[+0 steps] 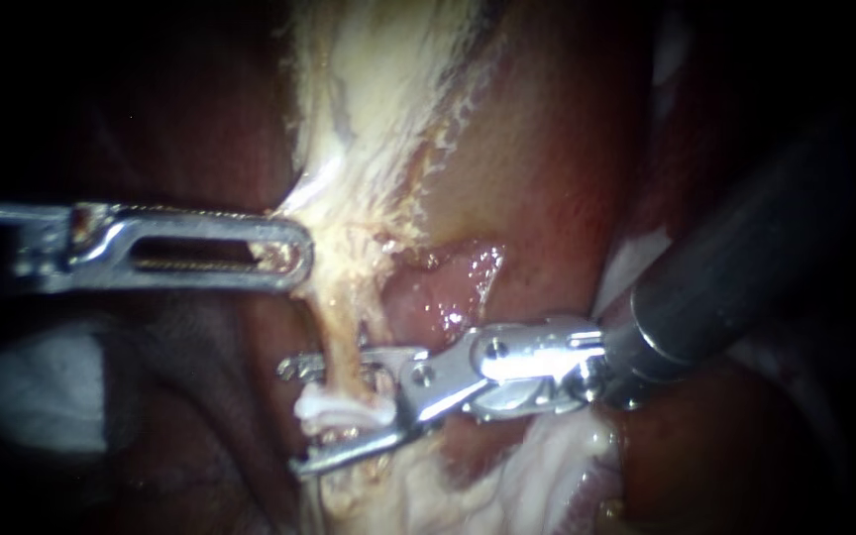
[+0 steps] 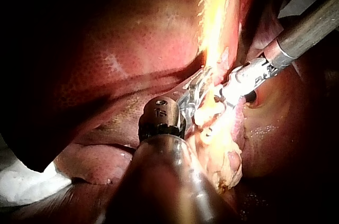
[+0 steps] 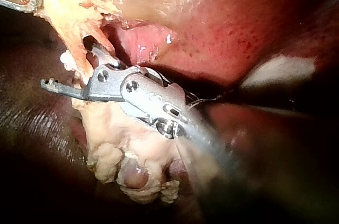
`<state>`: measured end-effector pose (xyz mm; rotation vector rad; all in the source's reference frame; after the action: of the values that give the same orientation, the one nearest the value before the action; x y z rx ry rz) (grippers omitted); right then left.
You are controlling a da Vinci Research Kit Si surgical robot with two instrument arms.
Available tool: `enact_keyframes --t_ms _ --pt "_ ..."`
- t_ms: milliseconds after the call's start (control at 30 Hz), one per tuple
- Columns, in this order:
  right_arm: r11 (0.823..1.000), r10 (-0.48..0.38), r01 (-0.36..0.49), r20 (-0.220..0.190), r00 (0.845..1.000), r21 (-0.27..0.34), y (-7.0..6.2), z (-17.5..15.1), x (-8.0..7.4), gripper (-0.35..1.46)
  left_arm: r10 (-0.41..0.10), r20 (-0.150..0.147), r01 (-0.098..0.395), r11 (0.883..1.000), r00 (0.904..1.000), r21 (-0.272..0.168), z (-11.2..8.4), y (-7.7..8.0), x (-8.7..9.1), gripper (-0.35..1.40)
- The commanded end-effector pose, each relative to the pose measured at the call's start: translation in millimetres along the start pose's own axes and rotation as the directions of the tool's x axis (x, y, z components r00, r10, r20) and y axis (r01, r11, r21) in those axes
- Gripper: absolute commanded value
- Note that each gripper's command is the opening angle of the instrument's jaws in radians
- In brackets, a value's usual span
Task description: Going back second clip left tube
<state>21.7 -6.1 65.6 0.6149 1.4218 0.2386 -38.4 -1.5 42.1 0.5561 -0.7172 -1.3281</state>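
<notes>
A pale, stringy tube runs down the middle of the endoscope view from the whitish tissue above. My right instrument comes in from the right, its jaws open and straddling the tube low down. Between them a small white clip crosses the tube. My left instrument reaches in from the left, its slotted jaws shut on the pale tissue beside the tube, which is drawn taut. In the right wrist view the right instrument lies open around the same strand. The left wrist view shows the left instrument at the bright strand.
Dark red liver surrounds the tube on both sides. White gauze lies at lower left under the left shaft. Lumpy pale fat hangs below the right instrument's wrist. The right shaft fills the right side.
</notes>
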Motion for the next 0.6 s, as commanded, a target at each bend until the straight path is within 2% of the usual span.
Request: enact_keyframes --t_ms 33,167,300,600 --pt "1.0 -0.001 0.001 0.0 1.0 0.005 -0.3 -0.7 0.0 0.6 0.0 0.0 0.0 1.0 1.0 0.001 -0.1 0.0 0.0 -0.35" --pt "1.0 -0.012 0.012 0.002 1.0 0.007 -1.4 -3.4 0.0 0.6 0.001 -0.001 -0.001 1.0 1.0 0.001 -0.3 0.2 0.1 -0.35" --pt "0.999 -0.043 0.043 0.0 0.999 0.014 -2.2 -6.2 0.7 0.6 0.001 -0.001 -0.001 1.0 1.0 0.002 -0.2 0.2 0.1 -0.35" --pt "0.993 -0.113 0.113 0.005 0.994 -0.012 -3.2 -12.7 3.3 0.6 0.002 -0.001 -0.002 1.0 1.0 0.002 -0.2 0.3 0.1 -0.35"
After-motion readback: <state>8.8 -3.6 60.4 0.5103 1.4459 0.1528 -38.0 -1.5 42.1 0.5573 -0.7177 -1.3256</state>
